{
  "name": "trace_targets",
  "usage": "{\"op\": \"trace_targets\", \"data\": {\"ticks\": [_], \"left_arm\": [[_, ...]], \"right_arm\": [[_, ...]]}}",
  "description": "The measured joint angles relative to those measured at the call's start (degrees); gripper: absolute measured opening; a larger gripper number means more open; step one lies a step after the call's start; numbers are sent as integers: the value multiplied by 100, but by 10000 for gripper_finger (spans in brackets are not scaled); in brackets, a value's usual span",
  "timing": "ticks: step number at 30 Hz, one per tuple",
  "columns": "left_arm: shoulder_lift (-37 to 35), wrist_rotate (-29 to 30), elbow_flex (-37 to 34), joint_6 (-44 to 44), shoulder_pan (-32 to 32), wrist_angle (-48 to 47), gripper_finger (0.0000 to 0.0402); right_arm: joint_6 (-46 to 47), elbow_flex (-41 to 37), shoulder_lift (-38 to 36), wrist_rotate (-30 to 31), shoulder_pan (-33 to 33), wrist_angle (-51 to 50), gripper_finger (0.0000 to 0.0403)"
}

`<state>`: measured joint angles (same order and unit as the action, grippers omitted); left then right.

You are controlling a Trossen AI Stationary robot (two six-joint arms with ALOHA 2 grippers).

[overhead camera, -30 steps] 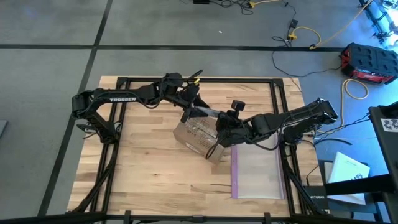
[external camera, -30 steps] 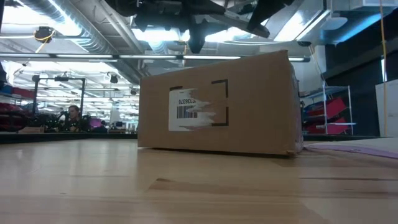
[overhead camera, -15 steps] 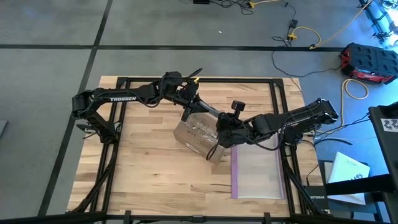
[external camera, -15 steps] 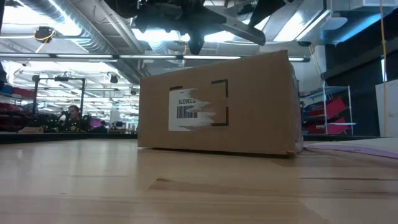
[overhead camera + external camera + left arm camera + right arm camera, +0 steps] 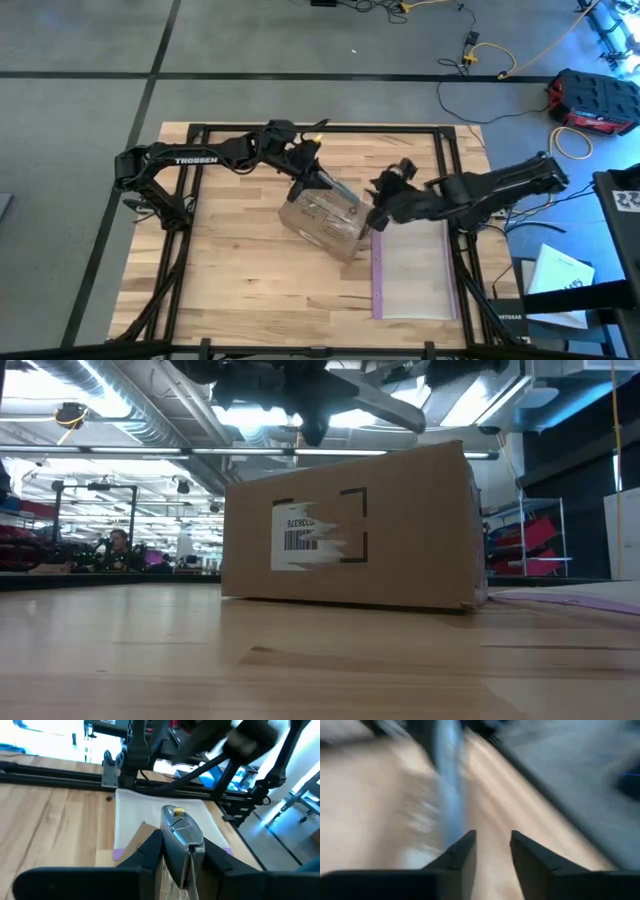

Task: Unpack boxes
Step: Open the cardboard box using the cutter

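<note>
Currently, the left gripper (image 5: 177, 865) is clamped on a grey knife-like cutting tool (image 5: 181, 834), its tip over the top of the brown cardboard box (image 5: 322, 222) at mid-table. The right gripper (image 5: 492, 852), empty and partly open, sits beside the box's right edge. Risk: with nothing bracing it, the box may slide under the blade. Legible writing: "TROSSEN" on the left arm (image 5: 195, 159); the torn barcode label (image 5: 312, 533) is unreadable.
</note>
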<state>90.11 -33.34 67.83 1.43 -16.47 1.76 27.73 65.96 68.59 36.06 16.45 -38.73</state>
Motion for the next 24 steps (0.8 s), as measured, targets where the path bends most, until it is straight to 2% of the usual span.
{"op": "trace_targets", "data": {"ticks": [2,4,6,8,11,15,24], "left_arm": [[4,9,-2,0,8,2,59],[4,8,-2,1,9,69,59],[3,13,-2,9,2,80,59],[2,13,-2,12,12,74,59],[-3,-4,-2,25,29,76,59],[-9,-8,-2,80,65,92,58],[-11,-9,-2,142,63,244,58]], "right_arm": [[-286,-833,-595,-546,1,1654,154],[-384,-1783,-1164,-696,60,3149,185],[-296,-2619,-1573,-738,84,4301,211],[-82,-3151,-1650,-774,22,5064,231],[-250,-3243,-1370,-785,-52,5478,243],[-559,-2966,-950,-801,-236,5509,245],[-717,-2303,60,-1939,-948,5454,245]]}}
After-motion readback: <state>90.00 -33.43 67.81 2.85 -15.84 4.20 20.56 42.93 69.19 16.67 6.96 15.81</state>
